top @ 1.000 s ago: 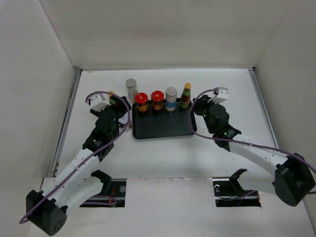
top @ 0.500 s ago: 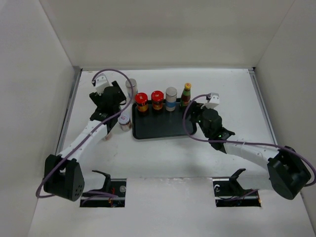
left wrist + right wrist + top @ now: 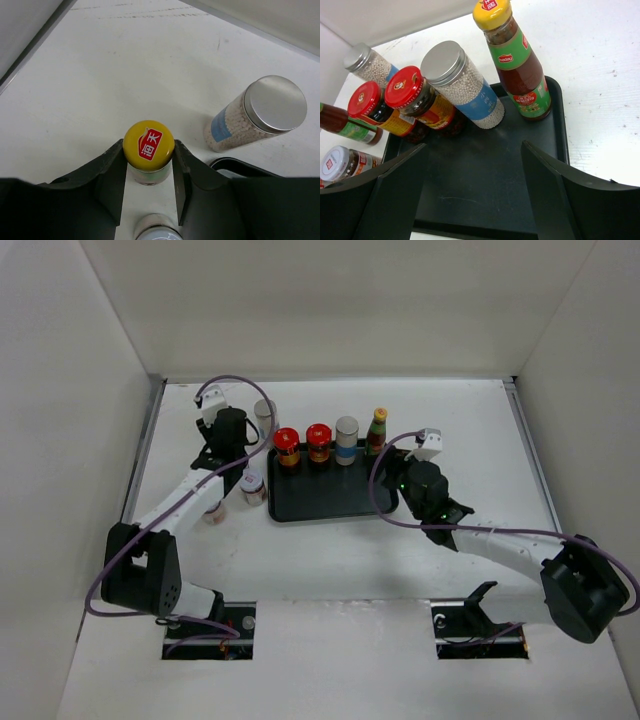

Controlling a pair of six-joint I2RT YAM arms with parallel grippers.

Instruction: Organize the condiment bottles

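My left gripper (image 3: 148,167) is shut on the neck of a slim sauce bottle with a yellow cap (image 3: 148,145), which stands on the table left of the black tray (image 3: 330,502). In the top view the left gripper (image 3: 232,443) hides that bottle. On the tray's far side stand two red-lidded jars (image 3: 287,445) (image 3: 319,441), a grey-capped shaker (image 3: 346,438) and a yellow-capped sauce bottle (image 3: 377,430). My right gripper (image 3: 472,150) is open over the bare tray floor (image 3: 485,185), holding nothing.
Off the tray stand a second grey-capped shaker (image 3: 265,418) (image 3: 260,117) and two short pale-lidded jars (image 3: 253,486) (image 3: 213,512). White walls close the table on three sides. The tray's corner (image 3: 240,165) lies just right of my left fingers.
My left gripper has swung in over the yellow-capped bottle beside the tray and shut on it. My right gripper opened and moved to the tray's right end, then held still.
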